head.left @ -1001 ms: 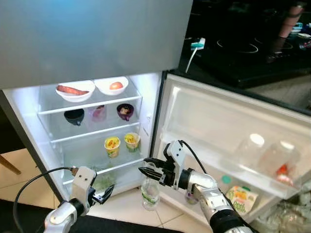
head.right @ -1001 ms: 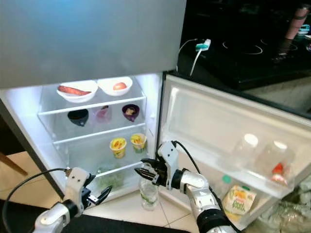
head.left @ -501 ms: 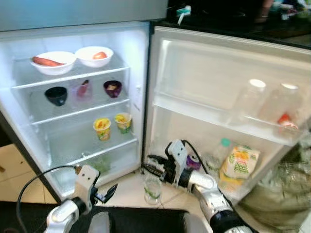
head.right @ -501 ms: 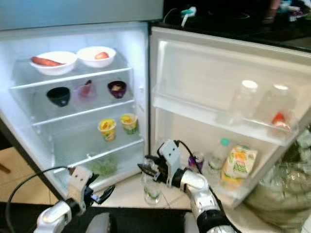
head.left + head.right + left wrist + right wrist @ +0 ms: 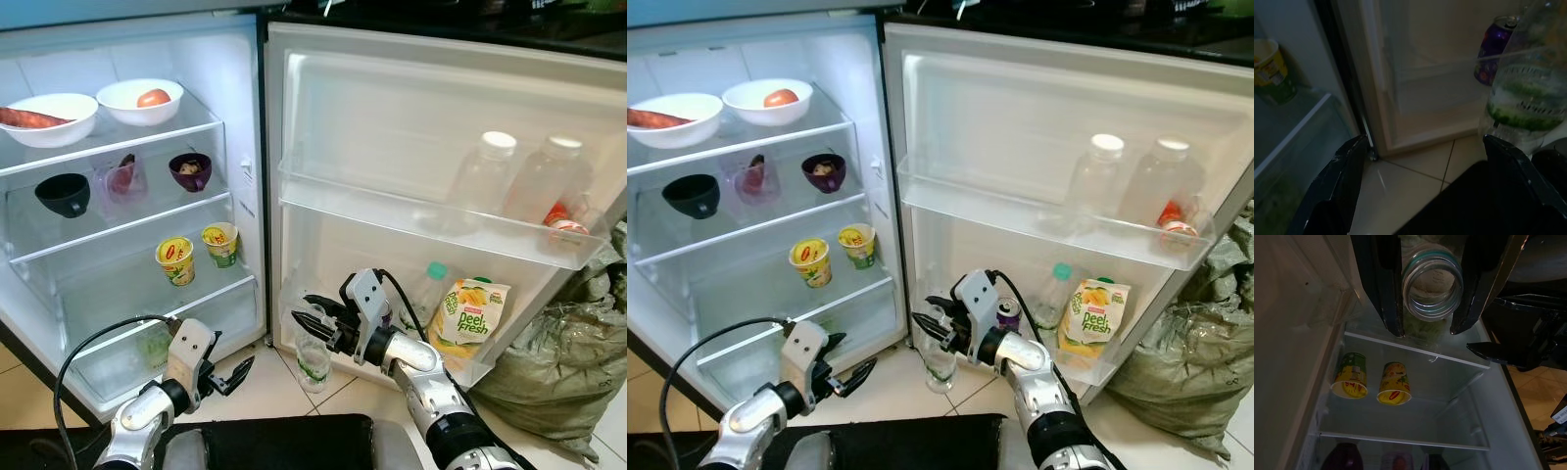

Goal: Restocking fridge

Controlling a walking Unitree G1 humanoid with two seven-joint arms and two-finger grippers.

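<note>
White light fills the open fridge (image 5: 245, 117) on the left, its glass shelves carrying two white bowls (image 5: 93, 106), dark cups (image 5: 64, 194) and two yellow tubs (image 5: 196, 253). Pale floor tiles (image 5: 274, 377) run in front. The left end effector (image 5: 235, 375) hangs low before the bottom drawer, its fingers spread apart with nothing between them. At centre, the right end effector (image 5: 936, 326) reaches leftward, its two fingers clamped on the neck of a clear bottle (image 5: 940, 362) with a green label, which hangs upright just above the tiles, beside the door's lower edge. Rightward, the swung-out door (image 5: 411, 108) racks two clear bottles (image 5: 1127, 181), a juice pouch (image 5: 468, 311) and a purple can (image 5: 1007, 313). A green sack (image 5: 573, 343) slumps at far right.
</note>
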